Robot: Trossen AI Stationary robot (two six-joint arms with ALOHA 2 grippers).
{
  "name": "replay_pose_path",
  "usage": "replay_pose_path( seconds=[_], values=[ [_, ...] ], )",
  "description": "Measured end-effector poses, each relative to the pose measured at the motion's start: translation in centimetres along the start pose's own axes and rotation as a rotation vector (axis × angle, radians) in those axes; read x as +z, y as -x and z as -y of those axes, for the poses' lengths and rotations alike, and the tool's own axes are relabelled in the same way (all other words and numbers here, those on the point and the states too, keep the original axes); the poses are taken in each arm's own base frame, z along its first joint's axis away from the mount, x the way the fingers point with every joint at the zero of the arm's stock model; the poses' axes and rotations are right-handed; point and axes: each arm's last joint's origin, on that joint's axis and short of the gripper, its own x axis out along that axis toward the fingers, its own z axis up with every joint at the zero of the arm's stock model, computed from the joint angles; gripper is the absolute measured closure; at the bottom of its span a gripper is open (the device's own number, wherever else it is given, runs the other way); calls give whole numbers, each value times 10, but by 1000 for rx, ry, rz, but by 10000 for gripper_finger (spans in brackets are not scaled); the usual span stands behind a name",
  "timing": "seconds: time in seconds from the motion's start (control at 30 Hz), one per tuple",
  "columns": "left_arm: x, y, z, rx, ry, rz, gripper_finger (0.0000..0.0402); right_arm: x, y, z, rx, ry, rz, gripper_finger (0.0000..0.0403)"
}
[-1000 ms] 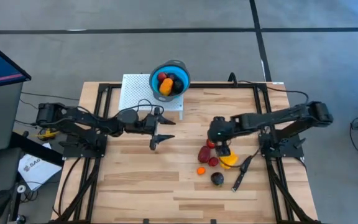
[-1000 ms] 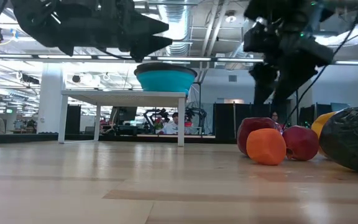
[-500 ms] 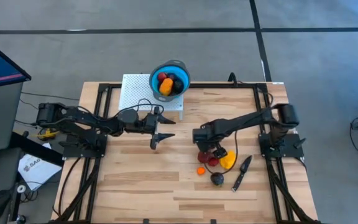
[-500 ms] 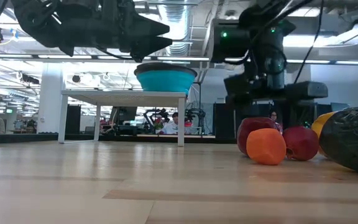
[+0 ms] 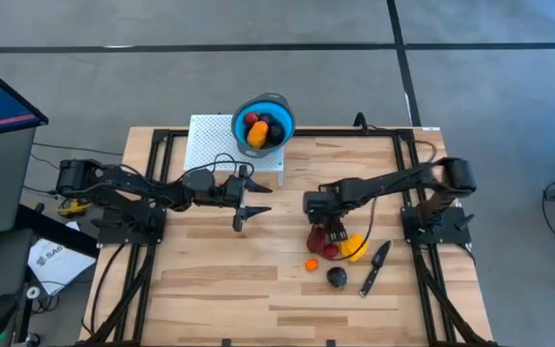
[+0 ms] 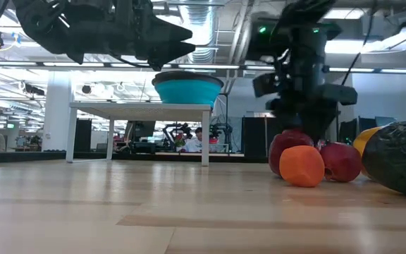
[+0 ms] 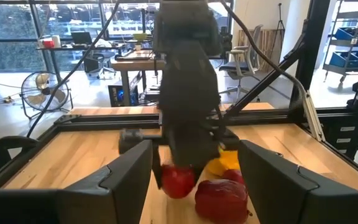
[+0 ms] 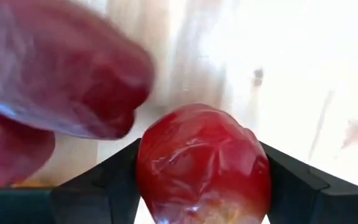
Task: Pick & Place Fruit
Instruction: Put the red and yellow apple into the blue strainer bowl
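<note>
Several toy fruit lie in a cluster right of centre: a dark red piece (image 5: 316,236), a red one (image 5: 331,252), a yellow one (image 5: 356,248), an orange one (image 5: 310,264) and a dark purple one (image 5: 336,278). My right gripper (image 5: 328,227) points down into this cluster, part open around a small red fruit (image 8: 202,167). More fruit fills the blue bowl (image 5: 279,104), which stands on a white stand (image 5: 210,143). My left gripper (image 5: 250,205) hovers open left of the cluster, above the table. My right gripper straddles the small red fruit, one finger (image 8: 104,183) at each side. The fingers come from above, pointing down (image 7: 188,134). The fruit (image 7: 178,181) sits low among the others; whether it is off the table, I cannot tell.
A black-handled knife (image 5: 374,266) lies just right of the fruit cluster. The white stand with the bowl is at the table's far edge. Bare wood stretches across the table's near half and its left side (image 5: 210,280).
My right gripper has swung toward the table's left, then come back a little and dropped down into the fruit cluster. The left arm has kept still.
</note>
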Motion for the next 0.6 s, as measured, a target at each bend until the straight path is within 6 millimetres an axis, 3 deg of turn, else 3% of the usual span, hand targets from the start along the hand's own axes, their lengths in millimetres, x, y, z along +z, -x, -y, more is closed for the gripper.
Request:
replay_pose_path(
  seconds=[0.13, 0.27, 0.43, 0.6],
  values=[
    [-3, 1, 0, -1, -11, -14, 175, -17, 11, 4, -24, -195, 236, 144],
    [-9, 7, 0, 38, -11, -32, 183, -23, 23, 7, -15, -377, 600, 143],
    [-7, 31, 2, 64, -14, -7, 196, -16, 35, 11, -32, -489, 1055, 143],
    [-13, 65, 3, 191, -8, 20, 208, 9, 47, 22, -122, -480, 1379, 143]
  ],
)
